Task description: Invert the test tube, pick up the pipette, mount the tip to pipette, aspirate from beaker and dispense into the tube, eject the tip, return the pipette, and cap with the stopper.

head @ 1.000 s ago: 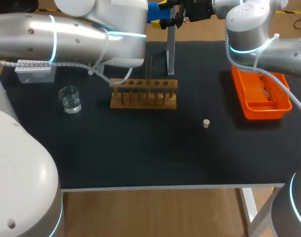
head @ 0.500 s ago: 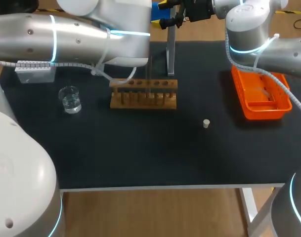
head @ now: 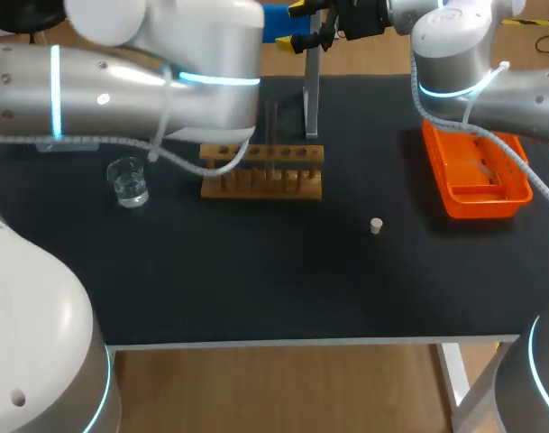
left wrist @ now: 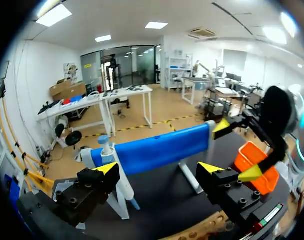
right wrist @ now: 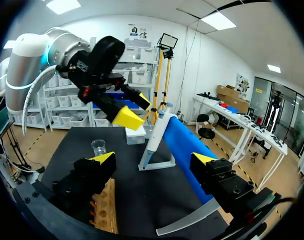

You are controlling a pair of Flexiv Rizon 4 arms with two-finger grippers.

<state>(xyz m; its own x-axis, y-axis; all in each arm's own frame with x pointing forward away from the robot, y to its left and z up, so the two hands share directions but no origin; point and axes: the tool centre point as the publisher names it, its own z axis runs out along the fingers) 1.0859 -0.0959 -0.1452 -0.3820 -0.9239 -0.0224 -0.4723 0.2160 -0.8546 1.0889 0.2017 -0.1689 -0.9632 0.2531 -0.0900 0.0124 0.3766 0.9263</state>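
Head view: wooden rack [head: 261, 171], glass beaker [head: 128, 182], orange plastic tray [head: 481, 209].

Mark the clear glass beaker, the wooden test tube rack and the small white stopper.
clear glass beaker [head: 128, 185]: head view, on its side wall.
wooden test tube rack [head: 261, 180]: head view, middle of its front side.
small white stopper [head: 376, 225]: head view, middle of its body.

Orange tray [head: 463, 206] on black table [head: 274, 271], right side
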